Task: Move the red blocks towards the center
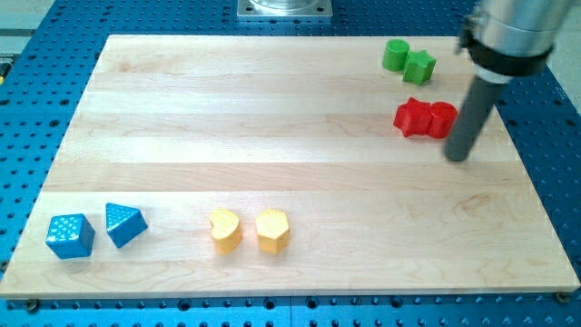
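Two red blocks sit touching at the view's upper right: a star-like red block and a rounded red block to its right. My tip is at the end of the dark rod, just right of and slightly below the rounded red block, close to it; contact cannot be told. The rod rises to the arm's grey cylinder at the view's top right corner.
A green cylinder and a green star block touch above the red blocks. Two yellow blocks lie at bottom centre. A blue cube and a blue wedge lie at bottom left. The wooden board rests on a blue perforated table.
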You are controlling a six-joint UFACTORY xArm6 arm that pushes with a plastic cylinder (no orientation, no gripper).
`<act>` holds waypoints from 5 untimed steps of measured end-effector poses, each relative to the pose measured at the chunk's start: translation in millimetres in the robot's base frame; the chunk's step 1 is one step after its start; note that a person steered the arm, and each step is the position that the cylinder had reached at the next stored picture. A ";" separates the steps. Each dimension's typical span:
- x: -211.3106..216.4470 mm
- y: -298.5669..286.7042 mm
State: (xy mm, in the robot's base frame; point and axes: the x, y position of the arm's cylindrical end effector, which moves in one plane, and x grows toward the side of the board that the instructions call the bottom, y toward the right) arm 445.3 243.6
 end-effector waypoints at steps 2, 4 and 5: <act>-56.1 -23.5; -77.7 -100.3; -82.8 -24.8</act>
